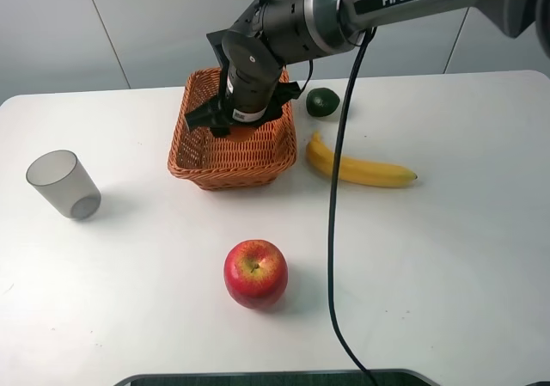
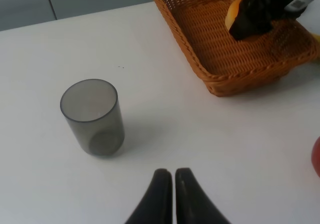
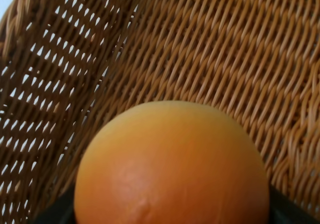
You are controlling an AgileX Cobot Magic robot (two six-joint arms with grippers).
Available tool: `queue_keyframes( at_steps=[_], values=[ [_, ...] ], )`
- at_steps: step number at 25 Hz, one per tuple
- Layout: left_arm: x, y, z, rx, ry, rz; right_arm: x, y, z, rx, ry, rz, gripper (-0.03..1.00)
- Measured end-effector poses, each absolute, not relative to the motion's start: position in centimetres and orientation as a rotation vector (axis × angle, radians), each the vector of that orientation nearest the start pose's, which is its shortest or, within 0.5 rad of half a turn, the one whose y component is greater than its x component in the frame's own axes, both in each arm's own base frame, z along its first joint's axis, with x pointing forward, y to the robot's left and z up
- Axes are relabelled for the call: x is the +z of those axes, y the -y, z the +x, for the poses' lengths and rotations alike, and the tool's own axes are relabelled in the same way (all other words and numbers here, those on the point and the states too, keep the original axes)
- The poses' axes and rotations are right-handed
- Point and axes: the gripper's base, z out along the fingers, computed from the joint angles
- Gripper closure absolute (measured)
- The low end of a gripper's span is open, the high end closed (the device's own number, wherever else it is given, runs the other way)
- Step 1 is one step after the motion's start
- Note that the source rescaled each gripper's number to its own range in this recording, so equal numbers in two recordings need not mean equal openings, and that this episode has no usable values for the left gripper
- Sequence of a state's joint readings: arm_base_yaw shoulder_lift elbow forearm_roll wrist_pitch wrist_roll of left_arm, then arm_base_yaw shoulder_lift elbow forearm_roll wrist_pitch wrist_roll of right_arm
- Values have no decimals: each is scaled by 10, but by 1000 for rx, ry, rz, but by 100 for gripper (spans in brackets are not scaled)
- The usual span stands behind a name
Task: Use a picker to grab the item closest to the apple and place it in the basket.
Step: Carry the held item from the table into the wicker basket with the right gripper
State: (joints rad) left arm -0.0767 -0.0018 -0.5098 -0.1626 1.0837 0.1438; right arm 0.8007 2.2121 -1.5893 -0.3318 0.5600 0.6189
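1. the right claw (image 1: 243, 121) reaches across into the basket (image 1: 232, 173), wrist pointing down, inside the rim.
2. its jaws are spread to the width of the orange (image 3: 170, 164) and clamp it from both sides; only dark corners of the jaws show in the right wrist view.
3. the orange sits within the basket walls, in the middle and toward the far side. woven wall rises close behind it, and whether it touches the floor cannot be told.
4. the left claw (image 2: 173, 173) hovers over bare table (image 1: 447, 257), its tips pressed nearly together with nothing between them.
5. the cup (image 1: 63, 184) stands upright near the left edge, well apart from the basket, with an open strip of table between them.
6. the apple (image 1: 255, 272) stands alone toward the near edge, with clear table between it and the basket's front wall.
7. the banana (image 1: 357, 169) lies just beside the basket's right wall, with a narrow gap at its near end.
8. a green fruit (image 1: 323, 101) sits behind the banana, near the basket's far right corner.
9. a black cable (image 1: 333, 231) hangs from the right arm, crosses the banana and runs down right of the apple to the near edge.
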Motion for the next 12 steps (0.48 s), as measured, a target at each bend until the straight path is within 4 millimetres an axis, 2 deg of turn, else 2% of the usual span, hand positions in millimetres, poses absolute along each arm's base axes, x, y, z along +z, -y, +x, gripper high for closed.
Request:
queue_keyframes(
  at_steps=[6, 7, 8, 10, 12],
  values=[
    [279, 12, -9, -153, -2035, 236, 136, -326, 339, 152, -2567, -544, 93],
    [279, 12, -9, -153, -2035, 236, 135, -325, 339, 150, -2569, -544, 87],
    [279, 12, -9, -153, -2035, 236, 135, -325, 339, 149, -2570, -541, 74],
    [279, 12, -9, -153, -2035, 236, 135, -325, 339, 147, -2572, -541, 38],
    [279, 12, -9, -153, -2035, 236, 135, -325, 339, 144, -2574, -541, 9]
  ],
)
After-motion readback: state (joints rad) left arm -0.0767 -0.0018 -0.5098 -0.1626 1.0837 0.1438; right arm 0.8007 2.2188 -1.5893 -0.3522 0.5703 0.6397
